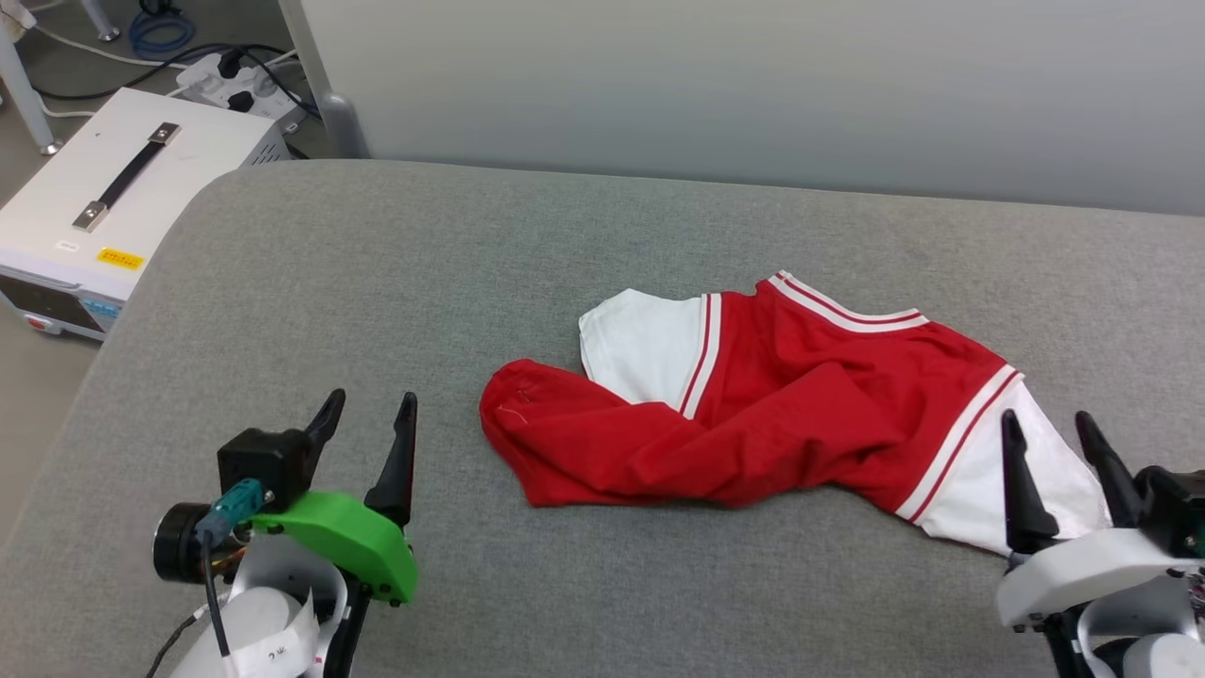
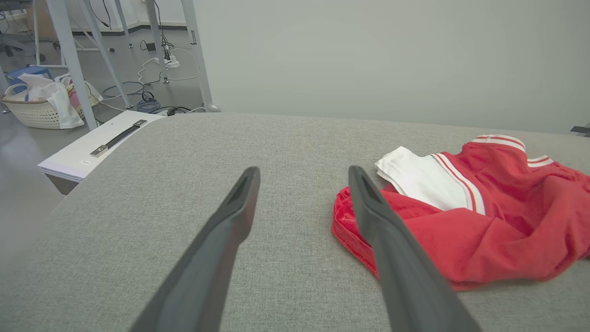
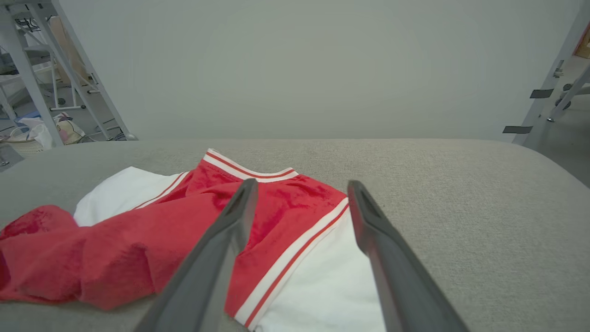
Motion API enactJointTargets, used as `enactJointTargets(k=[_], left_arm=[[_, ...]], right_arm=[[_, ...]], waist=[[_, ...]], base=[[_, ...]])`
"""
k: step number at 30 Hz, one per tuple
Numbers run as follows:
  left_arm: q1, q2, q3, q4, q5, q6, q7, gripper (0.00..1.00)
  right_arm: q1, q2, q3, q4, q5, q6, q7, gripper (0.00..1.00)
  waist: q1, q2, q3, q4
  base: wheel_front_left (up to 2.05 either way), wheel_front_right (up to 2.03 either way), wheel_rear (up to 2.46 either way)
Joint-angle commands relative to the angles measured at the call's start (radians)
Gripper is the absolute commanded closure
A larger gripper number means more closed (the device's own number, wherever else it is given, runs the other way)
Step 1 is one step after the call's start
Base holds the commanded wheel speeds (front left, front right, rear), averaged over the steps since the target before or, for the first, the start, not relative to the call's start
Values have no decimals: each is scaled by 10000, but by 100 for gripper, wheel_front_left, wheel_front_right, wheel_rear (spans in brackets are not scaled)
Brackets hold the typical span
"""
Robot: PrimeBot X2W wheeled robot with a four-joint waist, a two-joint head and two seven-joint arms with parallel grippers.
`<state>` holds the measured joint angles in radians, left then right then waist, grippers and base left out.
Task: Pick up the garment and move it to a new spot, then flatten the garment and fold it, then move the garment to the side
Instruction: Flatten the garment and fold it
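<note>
One shirt point(image 1: 781, 414) is seen on the grey table point(image 1: 377, 264), a little right of the middle. It is red with white sleeves. It is bunched up and not flat: the red lower part is twisted and pushed out to the left in a lump.

The left claw point(image 1: 372, 400) is held open, with nothing in it. It is found to the left of the shirt, near the red lump but apart from it. From the left wrist, the left claw point(image 2: 303, 171) is seen pointing past the shirt's point(image 2: 461, 230) left edge.

The right claw point(image 1: 1046, 419) is also spread open and nothing is gripped. It is placed at the shirt's right end, over the white sleeve point(image 1: 979, 490). From the right wrist, the right claw point(image 3: 299, 182) is seen with this sleeve point(image 3: 322, 286) under its fingers; whether the cloth is touched cannot be told.

The shirt is not being carried, so the step in hand is most likely the flattening. For the next move, an edge of the shirt needs to be pinched at each end. The red lump should then be pulled out and the cloth spread smooth before any fold is made.

Counted: one shirt, two white sleeves, two claws, one table. Far to the left of the shirt, off the table, one white box point(image 1: 113, 188) with a black handle is seen.
</note>
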<state>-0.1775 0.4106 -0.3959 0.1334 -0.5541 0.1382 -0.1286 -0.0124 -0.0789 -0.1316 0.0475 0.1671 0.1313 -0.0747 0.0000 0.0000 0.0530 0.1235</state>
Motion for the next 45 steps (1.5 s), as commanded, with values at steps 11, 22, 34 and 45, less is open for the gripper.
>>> enactJointTargets(k=[11, 22, 34, 45], left_arm=[[-2278, 183, -1165, 1562, 53, -1388, 2334, 0], [-4020, 110, -2622, 3640, -293, -2578, 5035, 0], [-4571, 1108, -5425, 3410, -2096, -2686, 7984, 100], [-2857, 2053, -4971, 1524, -2445, -1825, 6238, 100]], right_arm=[[551, 153, 1798, -1464, -142, -6, 368, 0], [-59, 194, 2532, -1414, 121, -6, 456, 0], [-275, 243, 2453, -1240, 249, -6, 339, 0], [-91, 236, 2081, -1150, 310, -6, 515, 0]], waist=[[0, 0, 817, -733], [0, 0, 1927, -1488], [0, 0, 2136, -1425], [0, 0, 1116, -839]], base=[[0, 0, 0], [0, 0, 0], [0, 0, 0], [0, 0, 0]])
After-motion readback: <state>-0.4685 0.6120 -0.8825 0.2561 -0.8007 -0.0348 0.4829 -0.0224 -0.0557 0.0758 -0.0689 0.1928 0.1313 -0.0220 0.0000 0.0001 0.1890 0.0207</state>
